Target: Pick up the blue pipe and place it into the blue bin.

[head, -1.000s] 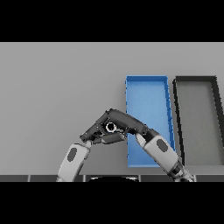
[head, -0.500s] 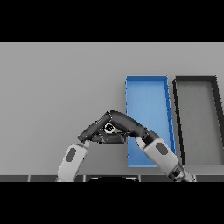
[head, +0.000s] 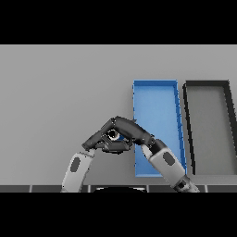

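Here, both hands meeting left of the blue bin (head: 155,99), right hand (head: 127,131) curled round the blue pipe (head: 121,137), left hand (head: 98,140) grip unclear, black bin (head: 207,88) at 3 o'clock on the bench (head: 60,92)

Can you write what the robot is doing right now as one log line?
right hand: curled over blue pipe | left hand: beside | blue bin: no pipe inside

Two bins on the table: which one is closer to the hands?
The blue bin; the right arm crosses its lower right corner. The black bin lies beyond it, further right, away from both hands.
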### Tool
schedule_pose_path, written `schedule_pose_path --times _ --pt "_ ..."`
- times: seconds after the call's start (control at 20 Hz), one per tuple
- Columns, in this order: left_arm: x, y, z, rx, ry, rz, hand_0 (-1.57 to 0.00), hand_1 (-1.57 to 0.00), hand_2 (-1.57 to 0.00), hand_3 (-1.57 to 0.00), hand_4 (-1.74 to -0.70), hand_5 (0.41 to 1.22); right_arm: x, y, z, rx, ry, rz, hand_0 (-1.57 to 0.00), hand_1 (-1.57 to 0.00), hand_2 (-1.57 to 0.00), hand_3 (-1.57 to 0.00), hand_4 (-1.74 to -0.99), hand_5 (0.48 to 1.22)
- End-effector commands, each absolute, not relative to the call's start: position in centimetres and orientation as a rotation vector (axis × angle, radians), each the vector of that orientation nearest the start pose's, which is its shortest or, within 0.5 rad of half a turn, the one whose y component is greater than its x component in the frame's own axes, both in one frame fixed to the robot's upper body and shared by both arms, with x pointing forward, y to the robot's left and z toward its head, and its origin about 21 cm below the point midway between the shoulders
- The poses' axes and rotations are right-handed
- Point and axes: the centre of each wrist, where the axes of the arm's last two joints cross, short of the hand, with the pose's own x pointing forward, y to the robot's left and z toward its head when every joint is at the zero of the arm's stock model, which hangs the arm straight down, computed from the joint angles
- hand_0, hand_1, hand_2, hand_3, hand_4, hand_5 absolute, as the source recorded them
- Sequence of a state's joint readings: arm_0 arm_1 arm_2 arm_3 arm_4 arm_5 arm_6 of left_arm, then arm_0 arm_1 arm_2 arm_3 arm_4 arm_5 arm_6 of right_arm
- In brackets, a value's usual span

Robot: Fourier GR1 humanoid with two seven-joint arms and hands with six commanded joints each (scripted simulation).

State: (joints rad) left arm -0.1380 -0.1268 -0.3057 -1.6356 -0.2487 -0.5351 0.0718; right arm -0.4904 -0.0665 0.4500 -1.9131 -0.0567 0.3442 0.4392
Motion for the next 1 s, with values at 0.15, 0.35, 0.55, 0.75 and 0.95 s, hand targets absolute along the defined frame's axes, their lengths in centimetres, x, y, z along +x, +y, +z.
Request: schedule_pose_path --times 0.15,0.35,0.55,0.75,0.95 --pt "26.3 11.5 4.9 -0.46 -1.585 -0.87 -0.05 -0.05 -0.04 -0.04 -0.95 0.513 24.7 -8.9 18.1 0.528 -1.755 1.007 -1.57 -1.57 -1.57 -1.57 -1.741 1.22" --pt "26.4 11.3 4.4 -0.464 -1.584 -0.871 -0.02 -0.02 -0.02 -0.02 -0.92 0.474 24.8 -8.6 19.9 0.637 -1.737 0.903 -1.57 -1.57 -1.57 -1.57 -1.741 1.221" --pt "26.0 11.3 4.6 -0.462 -1.579 -0.869 -0.01 -0.01 -0.01 -0.01 -0.91 0.45 26.7 -9.7 23.4 0.687 -1.75 0.831 -1.57 -1.57 -1.57 -1.57 -1.741 1.221" --pt "26.2 11.3 4.6 -0.456 -1.547 -0.874 0.0 0.0 0.0 0.0 -0.91 0.435 27.7 -11.2 29.9 0.731 -1.892 0.799 -1.57 -1.57 -1.57 -1.57 -1.741 1.221" --pt "26.0 11.6 4.5 -0.437 -1.547 -0.878 0.0 0.0 0.0 0.0 -0.89 0.428 29.6 -14.0 33.8 0.499 -1.994 0.629 -1.57 -1.57 -1.57 -1.57 -1.741 1.221"
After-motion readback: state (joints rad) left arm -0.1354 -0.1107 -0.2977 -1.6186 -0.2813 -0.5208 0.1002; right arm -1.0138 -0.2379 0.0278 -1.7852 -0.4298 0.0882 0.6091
